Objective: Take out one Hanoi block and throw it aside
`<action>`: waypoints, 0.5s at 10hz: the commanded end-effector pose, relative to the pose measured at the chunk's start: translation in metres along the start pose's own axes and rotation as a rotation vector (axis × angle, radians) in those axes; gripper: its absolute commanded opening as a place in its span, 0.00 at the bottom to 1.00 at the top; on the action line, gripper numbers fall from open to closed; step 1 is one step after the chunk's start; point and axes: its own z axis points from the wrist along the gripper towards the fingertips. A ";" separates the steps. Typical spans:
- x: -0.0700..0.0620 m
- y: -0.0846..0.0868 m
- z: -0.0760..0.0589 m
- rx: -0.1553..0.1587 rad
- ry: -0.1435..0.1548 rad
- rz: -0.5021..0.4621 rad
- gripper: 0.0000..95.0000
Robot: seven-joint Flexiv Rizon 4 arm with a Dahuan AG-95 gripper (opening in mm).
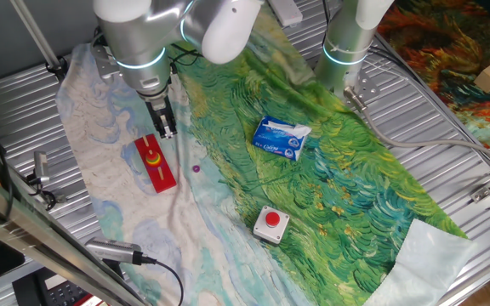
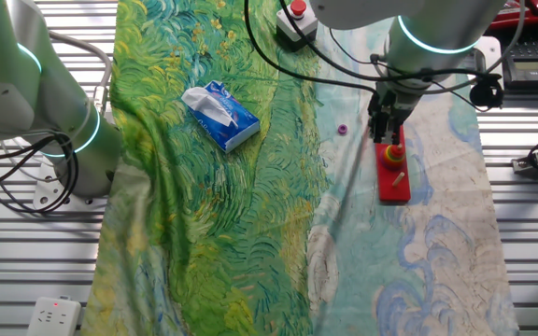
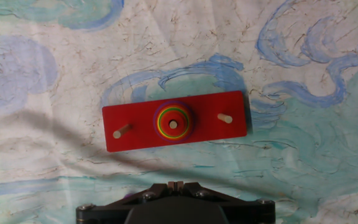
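Observation:
The red base board [image 3: 138, 124] lies on the pale, blue-swirled part of the cloth and carries three wooden pegs. On its middle peg sits a small stack of coloured rings, and the top one is the tiny red Hanoi block [image 3: 181, 124]. The two outer pegs are bare. My gripper [image 3: 176, 184] hangs above the cloth just beside the board's long edge, with its fingertips pressed together and nothing between them. One fixed view has the gripper [image 1: 167, 127] just beyond the board [image 1: 158, 170]. The other fixed view shows the gripper [image 2: 386, 126] above the stack [image 2: 395, 154].
A tiny purple piece [image 1: 196, 168] lies on the cloth right of the board. A blue-and-white tissue pack [image 1: 281, 138] rests on the green area, and a red button on a white box [image 1: 271, 223] sits nearer the front. A second arm's base [image 1: 347, 42] stands at the back.

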 end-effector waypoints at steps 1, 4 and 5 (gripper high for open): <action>0.000 0.000 0.000 -0.004 0.005 -0.005 0.00; 0.000 0.000 0.000 0.018 0.097 0.036 0.00; 0.000 0.000 0.000 0.021 0.115 0.033 0.00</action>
